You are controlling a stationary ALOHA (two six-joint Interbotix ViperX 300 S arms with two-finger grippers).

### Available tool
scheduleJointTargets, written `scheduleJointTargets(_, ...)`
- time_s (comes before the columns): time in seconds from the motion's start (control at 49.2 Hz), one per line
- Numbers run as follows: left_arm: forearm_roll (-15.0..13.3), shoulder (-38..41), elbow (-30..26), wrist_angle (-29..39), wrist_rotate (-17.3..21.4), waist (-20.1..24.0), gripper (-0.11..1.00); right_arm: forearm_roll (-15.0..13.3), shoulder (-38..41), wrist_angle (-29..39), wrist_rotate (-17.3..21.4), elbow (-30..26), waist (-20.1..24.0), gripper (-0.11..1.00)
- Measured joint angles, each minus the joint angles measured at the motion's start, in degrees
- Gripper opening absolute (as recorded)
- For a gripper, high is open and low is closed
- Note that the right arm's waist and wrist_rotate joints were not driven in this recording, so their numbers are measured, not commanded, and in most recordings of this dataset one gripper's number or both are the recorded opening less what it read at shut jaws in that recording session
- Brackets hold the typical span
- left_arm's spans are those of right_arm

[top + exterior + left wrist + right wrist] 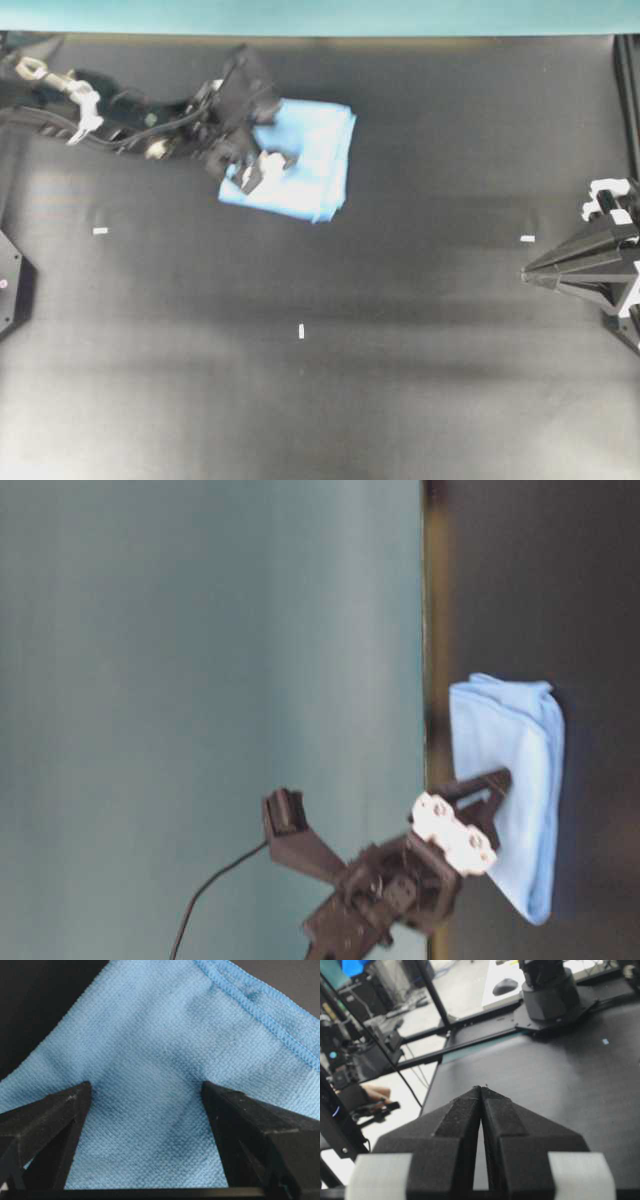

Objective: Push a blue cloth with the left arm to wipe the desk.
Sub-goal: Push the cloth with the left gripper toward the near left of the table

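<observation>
Two pincers show: the left pincer (262, 160) is spread wide, both fingers (50, 1125) pressed down on the cloth (305, 165), which lies flat on the black surface (400, 350) toward its far edge by the teal strip (320, 15). Over at the right edge, well apart, the right pincer (481, 1091) has its tips closed together, holding nothing.

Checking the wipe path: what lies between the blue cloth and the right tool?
Only bare desk and one small white tape mark, between the blue cloth and the right tool, overhead view.
</observation>
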Motion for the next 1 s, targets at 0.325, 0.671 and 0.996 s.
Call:
scheduleJointTargets(0.325, -0.09, -5.45, 9.05, -1.76, 0.00, -9.58, 0.87, 0.00, -1.05, 0.00, 0.00, 0.62, 0.00, 0.00)
scheduleJointTargets(0.671, -0.09, -11.95, 18.02, -1.93, -2.46, -22.32, 0.87, 0.00, -1.93, 0.35, 0.00, 1.23, 0.00, 0.00)
scheduleJointTargets(0.996, 0.00, -14.59, 20.83, -1.93, -10.02, -38.14, 0.87, 0.00, -2.29, 0.26, 0.09, 1.23, 0.00, 0.00)
